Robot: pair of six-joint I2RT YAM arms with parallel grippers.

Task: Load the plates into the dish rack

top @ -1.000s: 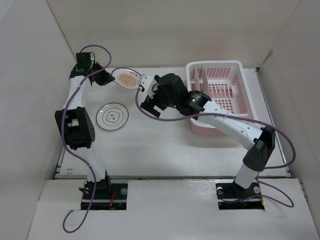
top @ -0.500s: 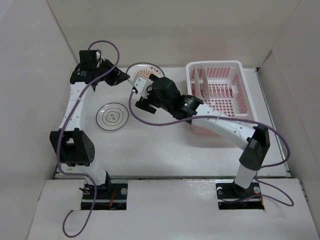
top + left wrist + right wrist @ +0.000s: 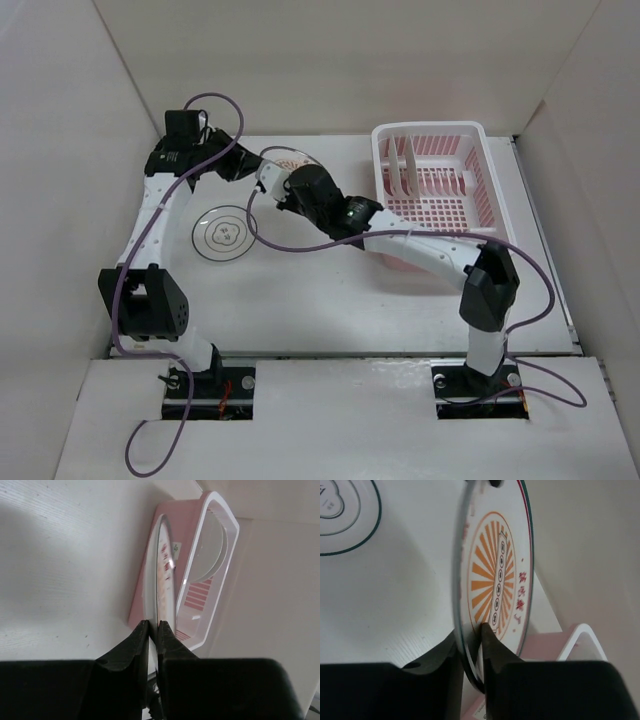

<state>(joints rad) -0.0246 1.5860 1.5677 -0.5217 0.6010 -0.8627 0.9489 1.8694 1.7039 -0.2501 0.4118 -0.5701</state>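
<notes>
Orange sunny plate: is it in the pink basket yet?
Out. The orange plate is pinched at its rim by the left gripper and right gripper, away from the dish rack.

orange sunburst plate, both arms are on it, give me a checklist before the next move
1. Right pincer shut on the orange sunburst plate, one finger on each face: ok.
2. Left pincer released from that plate: not ok, it is clamped on the rim.
3. Plate held on edge, ready for slotting: ok.
4. Plate's lower edge clear of the table: ok, the pincers hold it well up.
5. Dish rack has free slots: ok, two standing plates at its left end, open prongs beside them.
6. Wavy-ring plate lies flat, apart from both pincers: ok.
</notes>
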